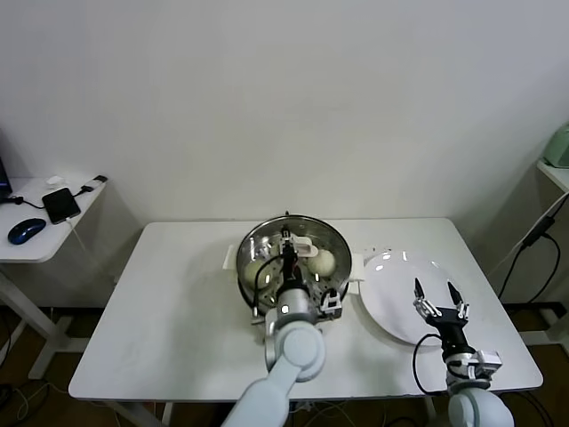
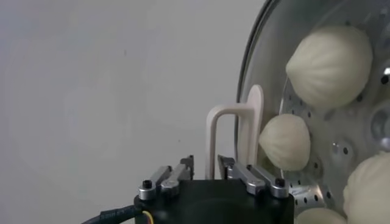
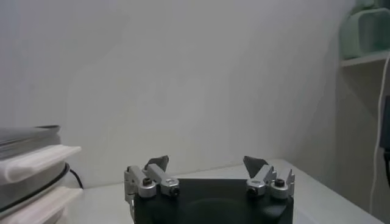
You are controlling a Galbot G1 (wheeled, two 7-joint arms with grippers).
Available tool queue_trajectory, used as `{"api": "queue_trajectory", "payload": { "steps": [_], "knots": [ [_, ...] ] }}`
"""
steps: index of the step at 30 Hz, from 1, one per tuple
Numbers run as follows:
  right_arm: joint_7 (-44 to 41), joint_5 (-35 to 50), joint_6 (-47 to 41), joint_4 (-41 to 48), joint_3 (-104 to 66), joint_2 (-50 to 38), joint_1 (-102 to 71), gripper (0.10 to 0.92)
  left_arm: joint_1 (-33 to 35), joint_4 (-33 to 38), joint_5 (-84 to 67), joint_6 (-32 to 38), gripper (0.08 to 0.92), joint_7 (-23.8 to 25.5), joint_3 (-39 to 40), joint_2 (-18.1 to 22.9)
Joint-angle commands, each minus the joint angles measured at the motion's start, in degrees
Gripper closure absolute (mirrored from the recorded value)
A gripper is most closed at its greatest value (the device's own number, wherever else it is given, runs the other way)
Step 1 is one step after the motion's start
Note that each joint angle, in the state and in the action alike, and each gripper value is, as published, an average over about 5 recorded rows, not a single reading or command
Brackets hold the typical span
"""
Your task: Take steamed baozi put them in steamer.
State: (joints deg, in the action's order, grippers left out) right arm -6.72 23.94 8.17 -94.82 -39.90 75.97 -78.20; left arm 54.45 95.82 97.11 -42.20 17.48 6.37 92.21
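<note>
The steamer (image 1: pixel 304 223) is a shiny steel pot with a perforated tray, standing at the middle back of the white table (image 1: pixel 178 302). Two steamed baozi (image 1: pixel 323 261) (image 1: pixel 256 268) show inside it in the head view. In the left wrist view several baozi (image 2: pixel 331 58) (image 2: pixel 285 141) (image 2: pixel 368 189) lie on the tray. My left gripper (image 1: pixel 286 245) (image 2: pixel 205 163) hangs over the steamer with its jaws a little apart and the steamer's cream handle (image 2: pixel 234 131) between them. My right gripper (image 1: pixel 436 295) (image 3: pixel 206 163) stands open above the white plate (image 1: pixel 391 285), holding nothing.
A side table (image 1: pixel 40 245) at the left carries a phone (image 1: pixel 60 205) and a blue mouse (image 1: pixel 26 230). At the right a black cable (image 1: pixel 533 236) hangs beside a shelf (image 1: pixel 556 173). The steamer's edge (image 3: pixel 30 164) shows in the right wrist view.
</note>
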Motion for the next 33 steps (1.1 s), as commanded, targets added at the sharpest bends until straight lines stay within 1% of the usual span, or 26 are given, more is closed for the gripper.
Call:
{"api": "queue_trajectory", "payload": {
  "steps": [1, 5, 11, 13, 15, 17, 20, 24, 29, 33],
  "knots": [
    [0.0, -0.1, 0.0, 0.2, 0.0, 0.0, 0.1, 0.203, 5.2, 8.8, -1.3, 0.5, 0.593, 0.8, 1.4, 2.4],
    [0.0, -0.5, -0.1, 0.3, 0.1, 0.1, 0.5, 0.203, 8.4, 13.3, -1.6, 0.9, 0.472, 1.4, 2.3, 0.9],
    [0.0, -0.8, -0.2, -0.1, 0.2, 0.3, 0.2, 0.203, 10.7, 17.5, -1.1, 1.0, 0.298, 1.6, 1.4, -0.3],
    [0.1, -0.6, -0.4, -0.5, 0.4, 0.3, -0.2, 0.203, 11.9, 19.0, -0.8, 1.4, 0.248, 1.0, 0.7, -0.8],
    [0.2, -0.2, -1.1, -1.2, 0.6, 0.4, -0.8, 0.203, 13.2, 20.2, -0.8, 1.9, 0.204, -0.7, -0.6, -1.4],
    [0.2, 0.1, -1.7, -2.0, 1.1, 0.5, -1.5, 0.203, 14.7, 21.3, -1.8, 3.2, 0.184, -3.2, -2.7, -1.9],
    [-0.3, -0.1, -1.8, -3.0, 1.9, 0.5, -2.7, 0.203, 16.4, 22.4, -6.6, 6.8, 0.178, -7.8, -7.0, -2.4],
    [-1.4, -0.1, -0.9, -4.3, 2.8, 0.6, -4.1, 0.203, 18.3, 24.6, -21.1, 13.4, 0.177, -12.9, -15.5, -2.7],
    [-2.0, 1.0, 2.0, -5.5, 3.1, 0.6, -5.6, 0.203, 22.9, 28.6, -49.8, 21.9, 0.177, -15.6, -29.4, -4.8],
    [-2.7, -0.1, 1.3, -8.4, 3.1, 0.9, -8.5, 0.203, 29.2, 28.1, -69.1, 31.4, 0.177, -15.4, -38.8, -3.9]
  ]
}}
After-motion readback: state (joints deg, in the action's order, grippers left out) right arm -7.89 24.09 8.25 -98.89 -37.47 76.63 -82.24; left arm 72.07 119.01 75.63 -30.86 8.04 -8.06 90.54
